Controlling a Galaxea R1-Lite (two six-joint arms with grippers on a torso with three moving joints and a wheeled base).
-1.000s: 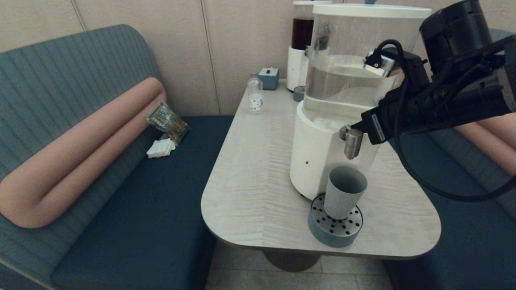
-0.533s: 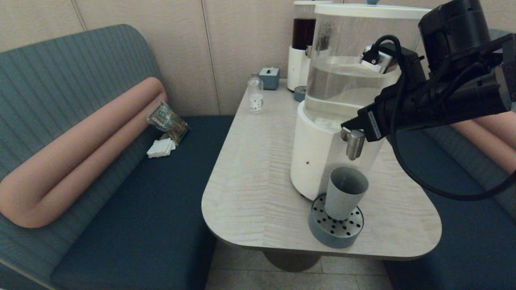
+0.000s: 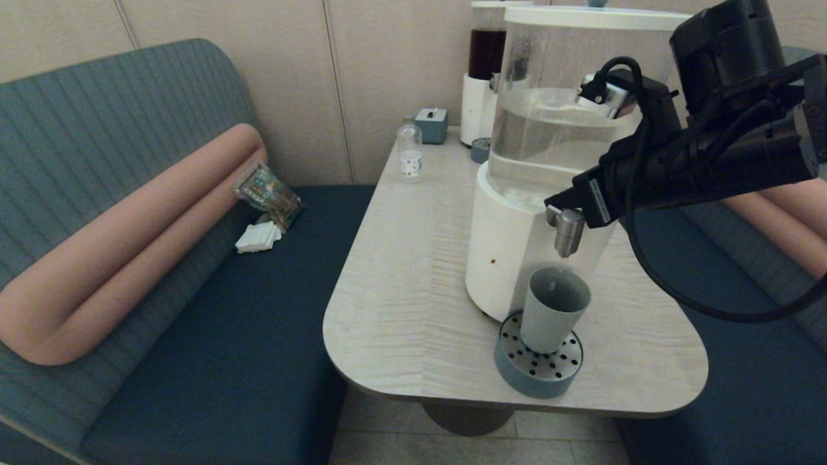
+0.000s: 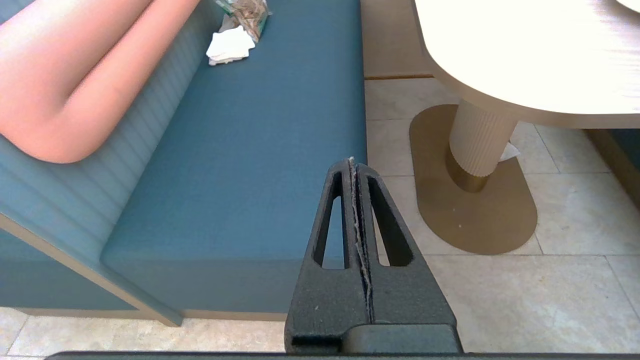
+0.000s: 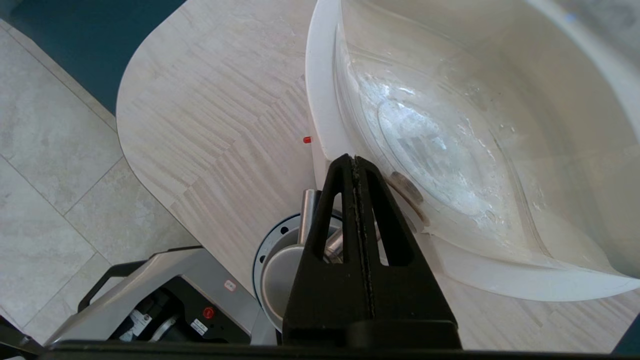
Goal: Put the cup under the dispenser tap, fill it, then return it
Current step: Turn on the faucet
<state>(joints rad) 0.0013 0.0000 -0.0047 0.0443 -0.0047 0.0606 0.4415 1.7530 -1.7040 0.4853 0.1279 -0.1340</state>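
cup point(image 3: 554, 309) upright on the perforated drip tray point(image 3: 538, 361) near the table point(image 3: 400, 290) front edge, straight below the dispenser tap point(image 3: 568, 230) with a gap between spout and rim; from the right wrist view the cup point(image 5: 280, 277) shows partly behind the fingers, the tap point(image 5: 308, 215) above it; cannot tell whether water is running or what is inside the cup; right gripper point(image 3: 557, 201) at the top of the tap, against the large dispenser point(image 3: 549, 129) where clear tank meets white base, fingers pressed flat together, nothing between them point(image 5: 356, 165); left gripper point(image 4: 351, 167) low beside the blue bench seat point(image 4: 250, 150), over floor tiles, fingers closed together, empty, well apart from the table; small clear bottle point(image 3: 409, 154) and slim dispenser with dark liquid point(image 3: 483, 71) at the far end of the table.
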